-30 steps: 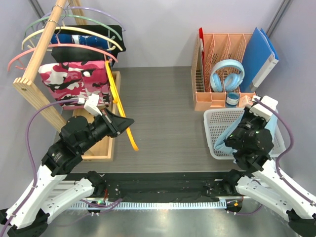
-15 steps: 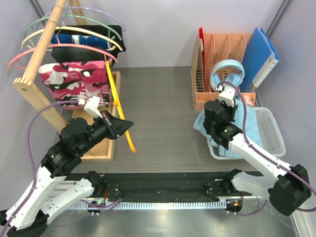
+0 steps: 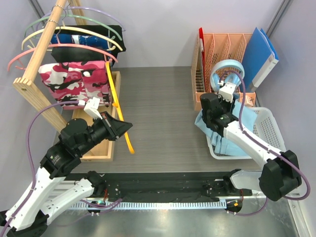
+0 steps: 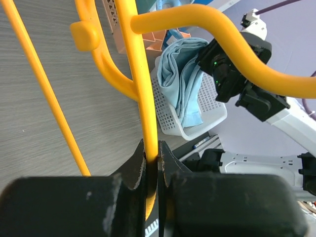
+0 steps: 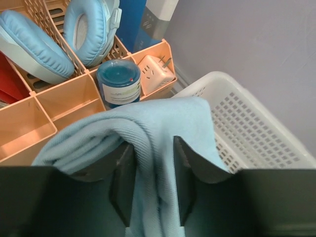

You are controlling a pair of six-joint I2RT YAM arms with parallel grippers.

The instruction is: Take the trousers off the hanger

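Across the whole scene, a grey wood-grain table (image 3: 163, 98). At its far left stands a wooden rack (image 3: 34, 74) carrying several coloured hangers and dark garments, with a pink camouflage garment (image 3: 69, 79) hanging lowest.

At far right is a peach desk organizer (image 3: 219, 47) with a blue binder (image 3: 259, 54) leaning at its right end. A white mesh basket (image 3: 269, 128) sits just in front of it.

The trousers (image 3: 201, 122) are off the hanger and bunched in folds. They drape over the basket's near-left rim, and most of the cloth hangs inside. Wrist view: the right gripper (image 5: 150, 163) is opening around a thick fold at the top of the cloth, one finger on each side. The lower end seems to rest in the basket, but the arm hides it from above.

The hanger (image 3: 117, 108) is bare, yellow-orange, tilted above the table. It hangs just right of the rack base and well apart from the trousers. The left gripper (image 4: 152, 158) pinches one thin arm of it tightly between its fingertips, and the hook curves away toward the basket side.

Blue headphones (image 5: 89, 24) are slotted in the organizer. A small teal jar (image 5: 118, 81) stands in its front compartment, with a white plug adapter (image 5: 155, 69) in the next compartment to the right.
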